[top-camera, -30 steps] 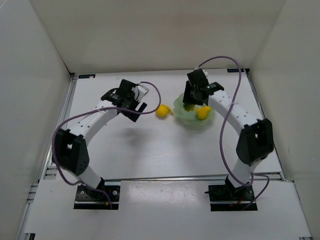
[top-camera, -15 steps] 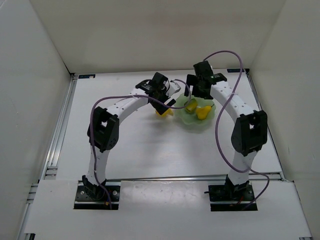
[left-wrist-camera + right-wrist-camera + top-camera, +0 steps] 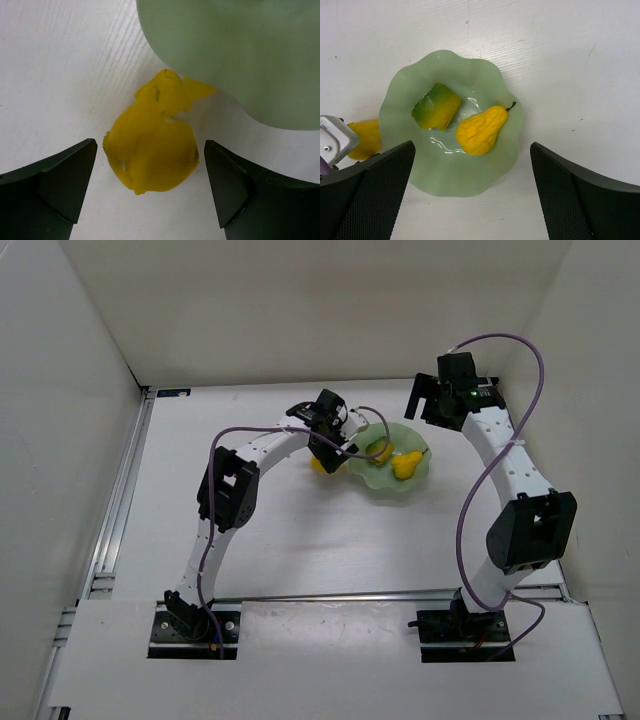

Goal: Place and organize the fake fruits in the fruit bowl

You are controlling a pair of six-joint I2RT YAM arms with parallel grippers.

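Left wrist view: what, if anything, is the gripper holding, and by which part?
Nothing is held. The left gripper stands open around the yellow fruit, which lies on the table beside the bowl, with gaps on both sides.

White table point(image 3: 300, 540) inside plain white walls point(image 3: 300, 310), aluminium rail point(image 3: 122, 500) along its left edge.

I can't read any text, label, brand, number or sign anywhere in these camera views.
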